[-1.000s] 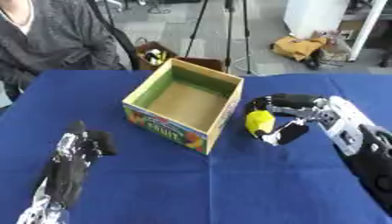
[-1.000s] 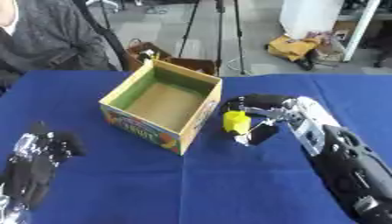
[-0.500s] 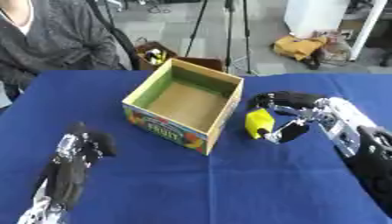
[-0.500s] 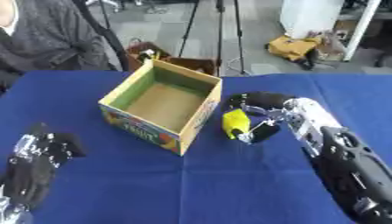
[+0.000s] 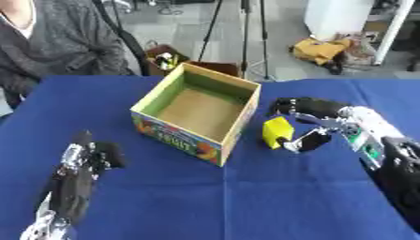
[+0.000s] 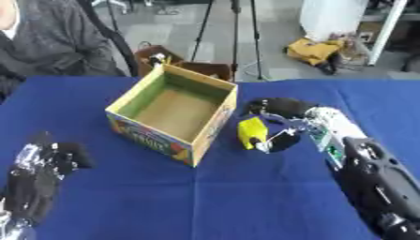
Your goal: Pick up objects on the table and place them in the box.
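The right hand point(image 5: 316, 126) is open beside a yellow block point(image 5: 276, 132), not yet gripping it. The block is sitting just beside the box point(image 5: 199, 112), off its right wall and resting on the blue counter point(image 5: 246, 197). The box is standing open, and no objects are showing on its brown floor.

The left hand point(image 5: 78, 176) is resting idle near the lower left corner, its fingers looking relaxed and holding nothing.

The step in hand appears to be grasping the block to carry it into the box. To do it well, the hand should be gripping first, then lifting until the block is clearing the top of the near wall, then moving left so the block is hanging over the middle of the opening, not the rim. Catching the cardboard wall would likely be shoving or tipping the box. Only once it is inside the walls should the fingers be releasing it.
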`<act>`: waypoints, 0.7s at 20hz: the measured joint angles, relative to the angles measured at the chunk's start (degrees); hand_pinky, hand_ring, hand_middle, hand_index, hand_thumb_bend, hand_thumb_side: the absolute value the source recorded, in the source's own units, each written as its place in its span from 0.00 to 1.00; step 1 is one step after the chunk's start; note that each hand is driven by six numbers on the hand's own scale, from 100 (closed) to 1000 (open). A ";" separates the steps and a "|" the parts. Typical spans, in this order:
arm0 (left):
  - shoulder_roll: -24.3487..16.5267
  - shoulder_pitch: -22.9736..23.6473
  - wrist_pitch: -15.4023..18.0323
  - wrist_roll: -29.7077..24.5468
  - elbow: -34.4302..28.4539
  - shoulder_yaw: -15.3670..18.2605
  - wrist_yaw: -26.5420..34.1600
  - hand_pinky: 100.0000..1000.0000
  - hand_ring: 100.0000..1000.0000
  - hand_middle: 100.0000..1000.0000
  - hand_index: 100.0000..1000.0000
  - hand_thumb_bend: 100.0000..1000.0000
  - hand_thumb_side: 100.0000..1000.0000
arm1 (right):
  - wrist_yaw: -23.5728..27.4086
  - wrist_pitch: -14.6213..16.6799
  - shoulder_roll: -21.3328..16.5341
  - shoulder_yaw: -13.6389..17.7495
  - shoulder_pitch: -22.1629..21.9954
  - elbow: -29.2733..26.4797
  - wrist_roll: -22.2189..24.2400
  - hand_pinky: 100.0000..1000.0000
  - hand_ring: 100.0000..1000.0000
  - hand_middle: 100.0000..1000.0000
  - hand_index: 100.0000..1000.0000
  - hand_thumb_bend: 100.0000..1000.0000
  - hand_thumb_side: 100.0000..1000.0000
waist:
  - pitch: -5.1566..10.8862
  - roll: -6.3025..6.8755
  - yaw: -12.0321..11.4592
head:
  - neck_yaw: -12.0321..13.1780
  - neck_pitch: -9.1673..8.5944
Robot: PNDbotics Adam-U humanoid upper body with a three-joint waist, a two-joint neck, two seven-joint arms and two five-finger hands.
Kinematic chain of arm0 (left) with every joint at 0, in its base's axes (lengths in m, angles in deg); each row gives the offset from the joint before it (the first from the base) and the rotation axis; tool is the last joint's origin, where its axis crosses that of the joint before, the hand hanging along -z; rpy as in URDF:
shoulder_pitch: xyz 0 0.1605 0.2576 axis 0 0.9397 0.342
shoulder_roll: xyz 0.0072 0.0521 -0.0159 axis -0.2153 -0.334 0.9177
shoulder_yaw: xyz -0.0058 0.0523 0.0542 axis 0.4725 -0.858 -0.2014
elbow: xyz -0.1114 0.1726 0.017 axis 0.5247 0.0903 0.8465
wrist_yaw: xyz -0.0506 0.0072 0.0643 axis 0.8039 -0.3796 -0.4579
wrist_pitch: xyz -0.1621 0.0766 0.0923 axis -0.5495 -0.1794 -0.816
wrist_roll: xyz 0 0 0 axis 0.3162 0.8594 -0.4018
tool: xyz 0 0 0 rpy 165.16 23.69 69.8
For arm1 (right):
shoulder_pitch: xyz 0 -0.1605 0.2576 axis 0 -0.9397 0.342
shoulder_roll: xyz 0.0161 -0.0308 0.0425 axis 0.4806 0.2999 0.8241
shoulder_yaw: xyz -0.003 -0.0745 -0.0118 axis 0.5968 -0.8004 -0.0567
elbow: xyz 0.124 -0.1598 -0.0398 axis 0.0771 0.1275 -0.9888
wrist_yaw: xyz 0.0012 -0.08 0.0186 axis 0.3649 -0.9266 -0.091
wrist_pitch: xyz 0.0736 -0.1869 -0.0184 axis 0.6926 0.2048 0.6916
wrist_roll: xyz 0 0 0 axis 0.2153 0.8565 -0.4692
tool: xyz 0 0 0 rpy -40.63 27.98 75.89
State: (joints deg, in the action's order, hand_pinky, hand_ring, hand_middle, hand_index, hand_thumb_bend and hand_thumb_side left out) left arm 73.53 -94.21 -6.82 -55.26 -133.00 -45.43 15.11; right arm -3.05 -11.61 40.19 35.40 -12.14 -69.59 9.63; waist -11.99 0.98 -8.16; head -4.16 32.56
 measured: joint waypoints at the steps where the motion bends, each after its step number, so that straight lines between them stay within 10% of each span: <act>1: 0.00 0.00 0.00 0.00 0.00 0.00 0.00 0.62 0.51 0.46 0.59 0.11 1.00 | -0.28 0.02 0.01 0.13 -0.01 0.16 -0.01 0.89 1.00 0.90 0.92 0.08 0.29 | 0.00 0.02 0.03 | 0.00 0.00; 14: 0.02 0.00 0.04 -0.08 0.00 0.00 0.00 0.62 0.51 0.46 0.59 0.11 1.00 | -0.92 0.53 0.51 0.68 0.22 0.54 -0.06 0.83 0.95 0.67 0.90 0.00 0.17 | 0.03 0.30 0.06 | 0.03 0.00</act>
State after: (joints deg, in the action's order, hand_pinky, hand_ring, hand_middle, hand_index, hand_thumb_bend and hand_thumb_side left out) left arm 73.56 -94.21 -6.79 -55.34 -133.00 -45.43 15.11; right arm -3.97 -11.08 40.70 36.08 -11.92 -69.05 9.57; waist -11.96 1.28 -8.10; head -4.13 32.56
